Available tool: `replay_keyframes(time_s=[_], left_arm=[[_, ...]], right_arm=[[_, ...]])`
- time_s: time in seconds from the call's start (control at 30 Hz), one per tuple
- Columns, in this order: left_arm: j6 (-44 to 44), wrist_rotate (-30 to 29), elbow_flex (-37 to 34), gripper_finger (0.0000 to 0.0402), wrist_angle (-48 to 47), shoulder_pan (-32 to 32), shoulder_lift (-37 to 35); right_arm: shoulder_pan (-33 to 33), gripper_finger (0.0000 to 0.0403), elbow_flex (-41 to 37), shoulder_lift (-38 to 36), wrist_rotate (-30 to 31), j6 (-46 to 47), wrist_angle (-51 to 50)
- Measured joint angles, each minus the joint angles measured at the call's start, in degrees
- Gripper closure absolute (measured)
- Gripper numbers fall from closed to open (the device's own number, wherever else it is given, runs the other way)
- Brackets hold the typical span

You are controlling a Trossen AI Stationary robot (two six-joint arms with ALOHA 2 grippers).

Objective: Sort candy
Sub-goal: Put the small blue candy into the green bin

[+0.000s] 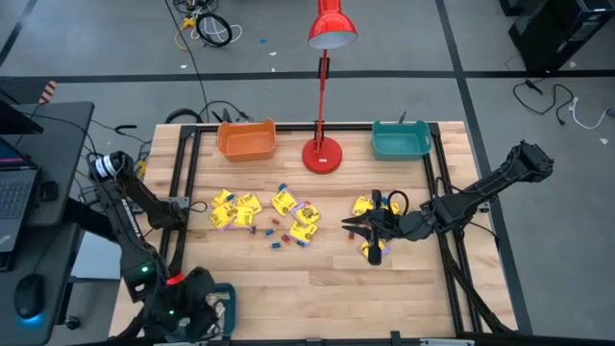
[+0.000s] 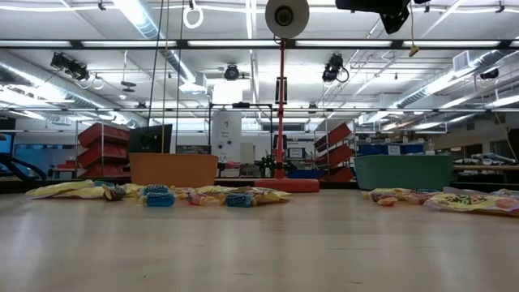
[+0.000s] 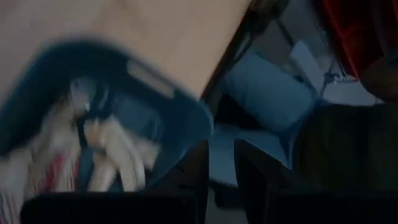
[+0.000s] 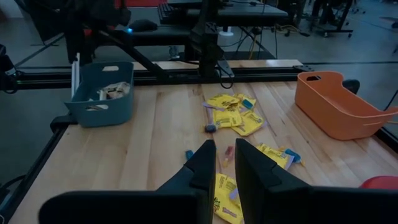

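Closest to the overhead camera hangs the red desk lamp (image 1: 327,96), its shade over the far middle of the wooden table (image 1: 317,288) and its round base standing between an orange bin (image 1: 247,140) and a teal bin (image 1: 401,139) along the far edge. On the near left corner sits a blue bin (image 4: 101,93) holding pale beige bars (image 4: 112,91). The left gripper (image 3: 221,180) hovers right above that bin's rim at the table's corner, its two dark fingers (image 3: 193,180) standing a narrow gap apart with nothing between them. The candy (image 1: 261,213) lies loose on the boards in two groups: a larger scatter of yellow square packets with small blue, red and brown pieces left of centre, and a smaller cluster (image 1: 373,205) toward the right. The right gripper (image 1: 357,227) reaches in from the right side and sits high over the table just beside that smaller cluster, pointing toward the middle. From its wrist camera its fingers (image 4: 202,163) are narrowly parted, and no sweet is held between them; a yellow packet (image 4: 224,190) lies on the wood just ahead of the tips. Seen level across the table, the sweets form a low line in front of both far bins.
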Motion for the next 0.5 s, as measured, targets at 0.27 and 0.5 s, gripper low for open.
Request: replay_keyframes(time_s=[0.27, 0.5], left_arm=[[14.01, -6.21, 0.69, 0.0324, 0.04, 5.66, 0.01], [29.45, -11.86, 0.69, 0.0323, 0.03, 12.68, 0.01]], right_arm=[[-1.35, 0.0355, 0.0, 0.0, 0.0, -0.13, 0.18], [-3.19, 0.0355, 0.0, 0.0, -0.02, -0.84, -0.11]])
